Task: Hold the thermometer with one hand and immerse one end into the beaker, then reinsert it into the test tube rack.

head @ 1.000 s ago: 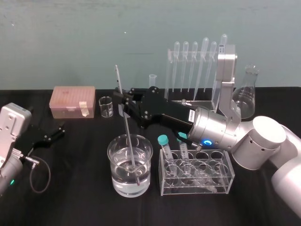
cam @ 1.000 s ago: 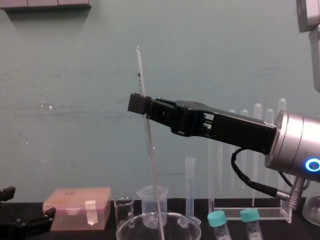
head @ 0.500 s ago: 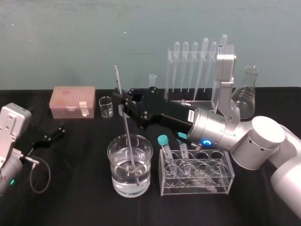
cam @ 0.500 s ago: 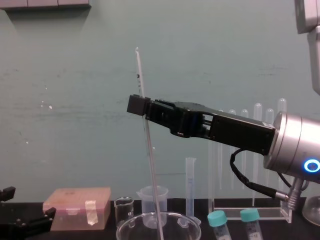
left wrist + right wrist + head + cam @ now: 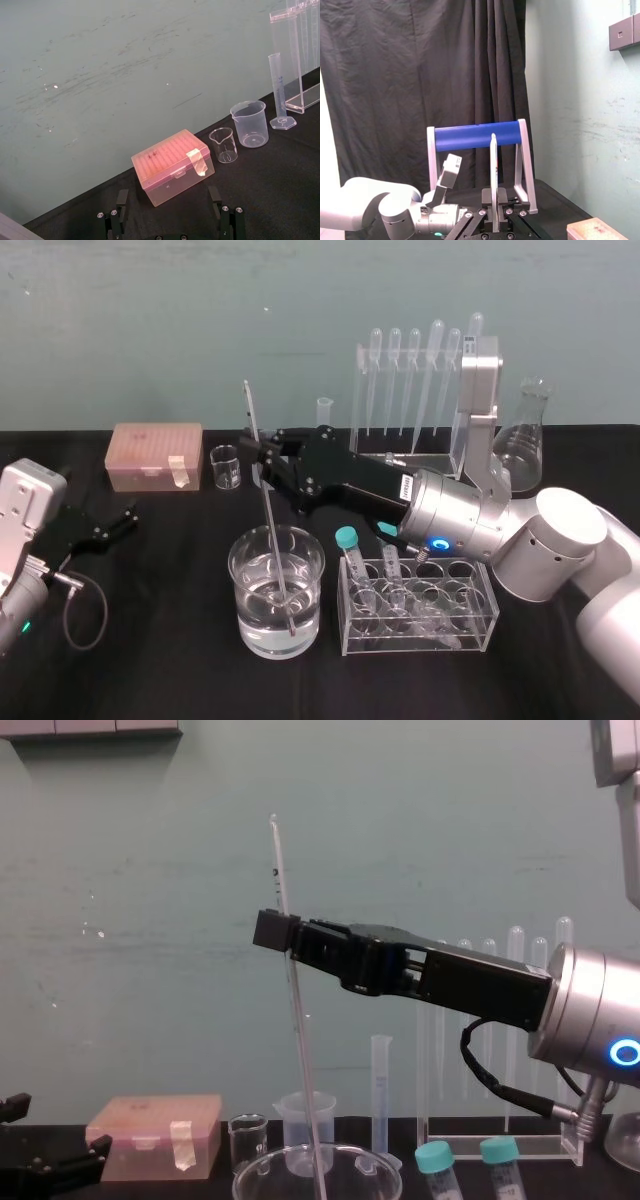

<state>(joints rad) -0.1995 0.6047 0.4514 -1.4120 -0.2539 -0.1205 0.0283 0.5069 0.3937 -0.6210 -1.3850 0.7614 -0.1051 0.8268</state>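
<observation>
Over beaker | right pincer clamped on thermometer | tip blurred underwater | left pincer apart, parked

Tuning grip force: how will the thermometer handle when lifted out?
Likely stiff but brittle: the thermometer is a pencil-thin glass rod. May pivot or slip: the right gripper pinches one spot, the rod tilted, tip in the beaker.
</observation>
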